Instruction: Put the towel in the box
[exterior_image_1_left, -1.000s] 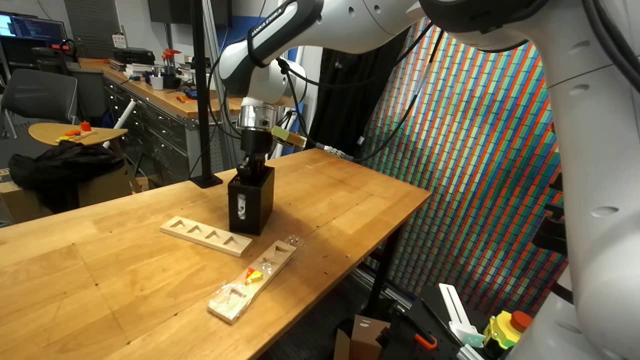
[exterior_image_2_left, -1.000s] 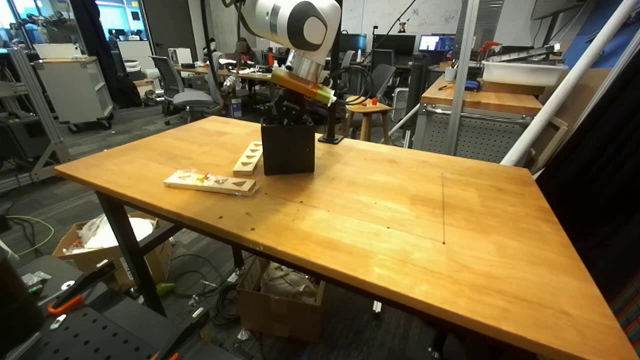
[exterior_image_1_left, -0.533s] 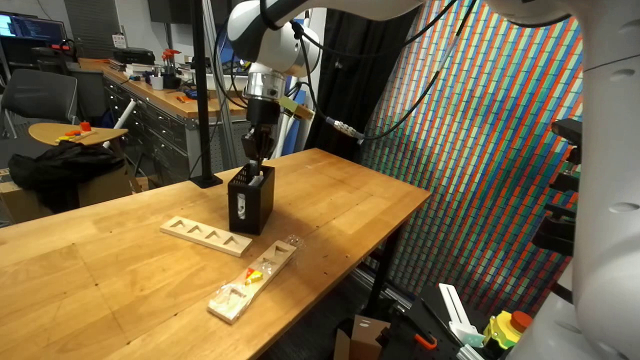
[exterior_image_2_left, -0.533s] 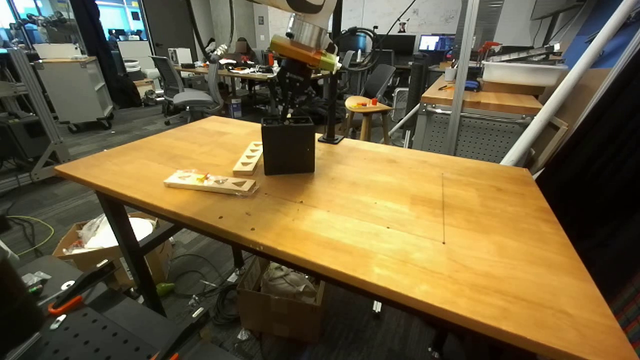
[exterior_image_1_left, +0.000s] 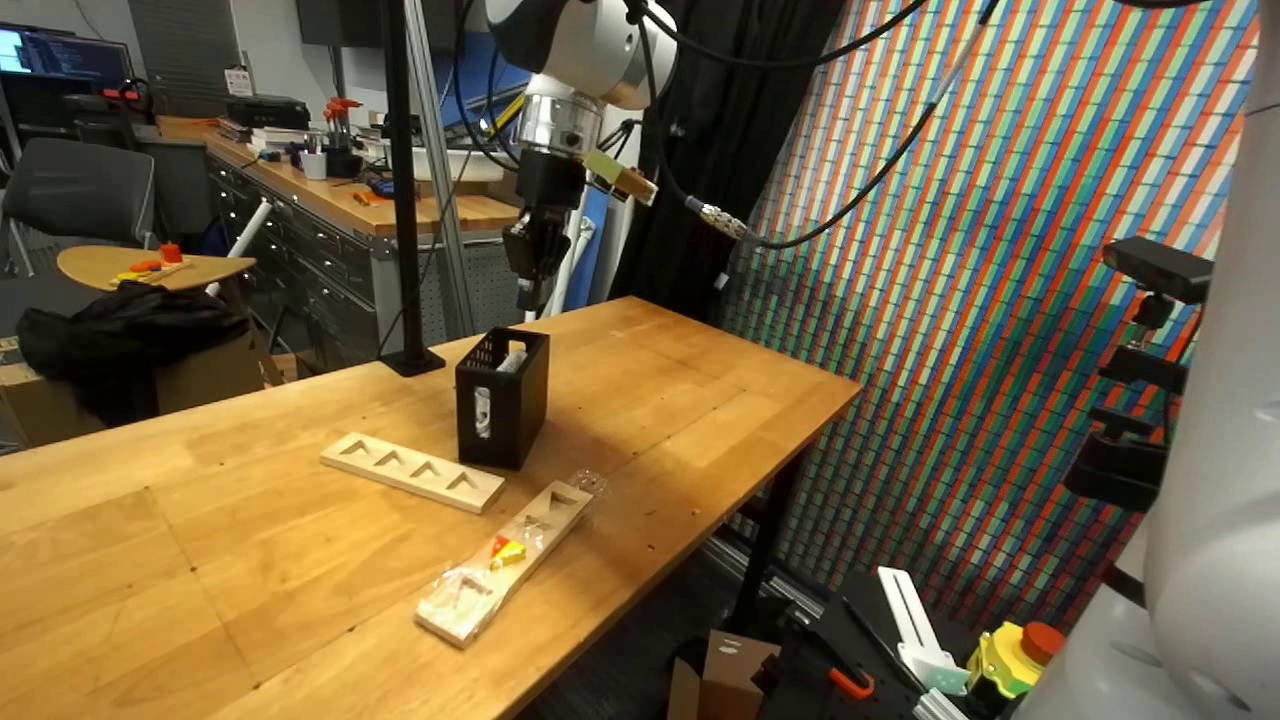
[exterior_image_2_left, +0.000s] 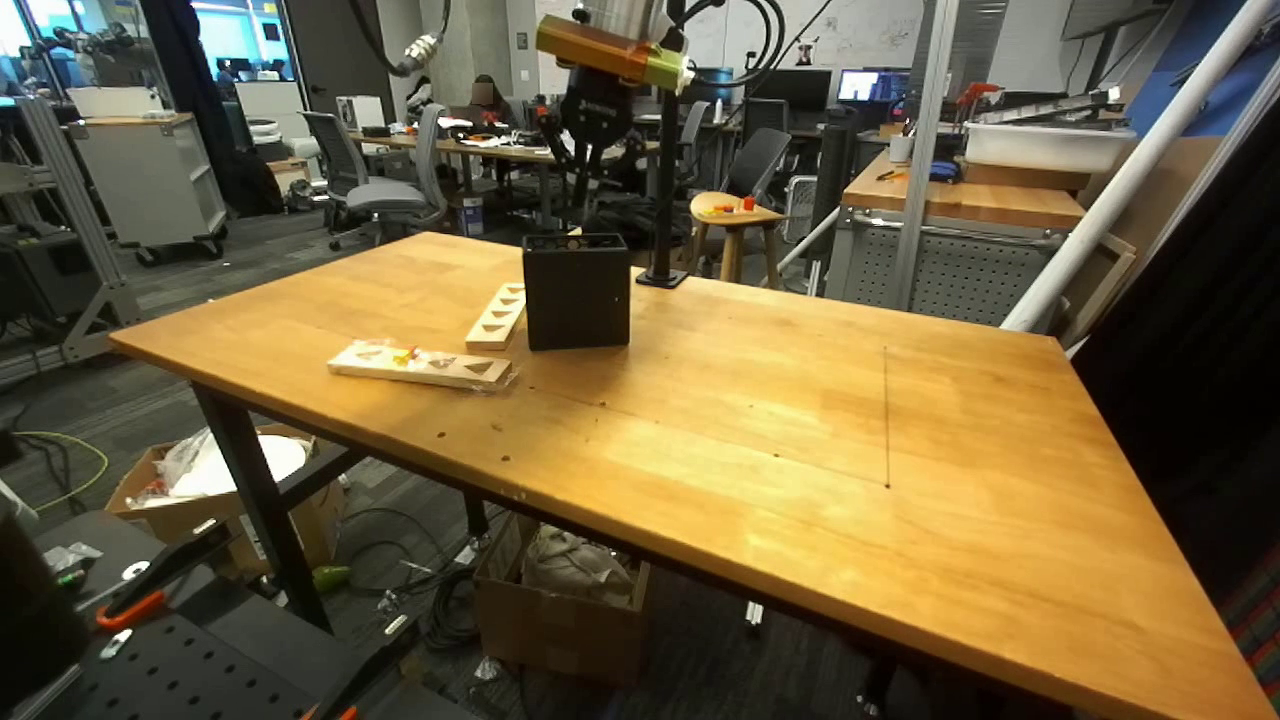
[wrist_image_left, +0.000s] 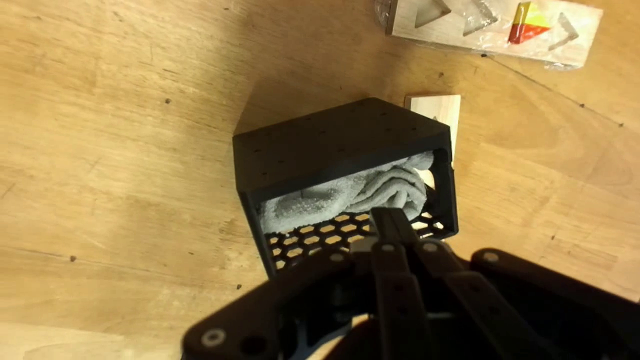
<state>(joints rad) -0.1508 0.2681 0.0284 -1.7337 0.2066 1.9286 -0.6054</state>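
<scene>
The grey-white towel (wrist_image_left: 395, 192) lies folded and bunched inside the black box in the wrist view. Part of it shows at the opening and through the side slot in an exterior view (exterior_image_1_left: 512, 360). The box (exterior_image_1_left: 527, 415) stands upright on the table, its top open; it also shows in an exterior view (exterior_image_2_left: 577, 298) and the wrist view (wrist_image_left: 335, 137). It has a honeycomb wall on one side. My gripper (exterior_image_1_left: 528, 300) hangs above the box, apart from it. Its fingertips (wrist_image_left: 389, 212) are together with nothing between them in the wrist view.
Two wooden strips with triangular cutouts lie on the table beside the box: a bare one (exterior_image_1_left: 412, 472) and one in clear plastic (exterior_image_1_left: 460, 600) with a red and yellow piece. A black post (exterior_image_1_left: 404, 200) stands at the table's edge near the box.
My gripper was down in the box a second ago. It has risen straight up out of it, clear of the rim. The towel stays in the box, which has not moved.
</scene>
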